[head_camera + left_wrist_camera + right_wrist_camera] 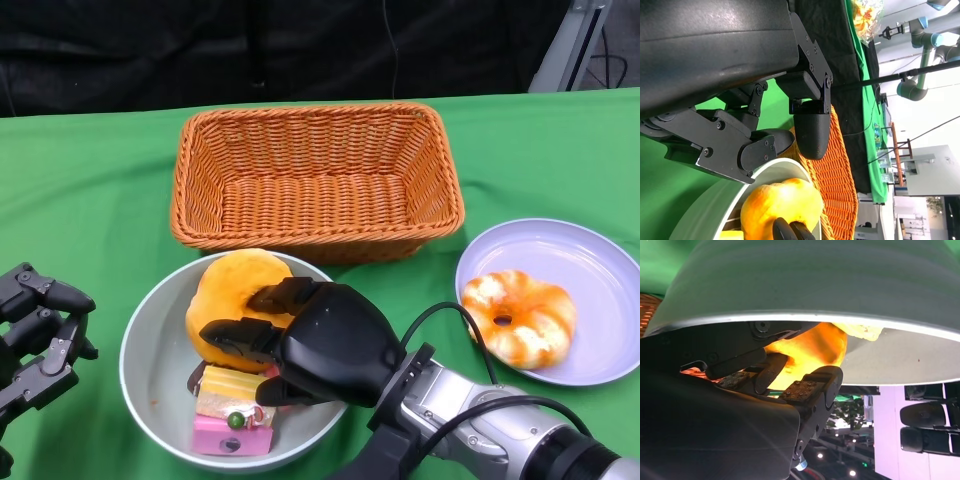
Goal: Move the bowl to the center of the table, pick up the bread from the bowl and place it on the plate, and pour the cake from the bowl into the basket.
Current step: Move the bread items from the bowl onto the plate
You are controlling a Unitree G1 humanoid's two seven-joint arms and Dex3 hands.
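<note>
Orange-yellow bread [232, 290] is sitting in the grey bowl [150, 350], at the far side of it, with the right hand [310, 345] reaching in from the near right over the rim. Right fingers [240, 335] are lying spread over the bread's near right edge and top, touching it; right wrist view is showing fingertips [805, 390] apart with the glowing orange bread [810, 352] just beyond them, so contact yes, but I cannot tell whether it is a closed grip. Bread is looking round, puffy, smooth-skinned, darker orange at the edge. Cake [235, 410] is lying nearer in the same bowl, just under the hand: pale yellow block on a pink base with a green dot on top. Bowl is sitting on the green bench [80, 210], just in front of the wicker basket [315, 180]. Lilac plate [580, 260] to the right is carrying an orange-and-white ring doughnut [518, 317]. Left hand [35, 335] is hanging left of the bowl, apart from it, fingers curled nearly shut and holding nothing.
</note>
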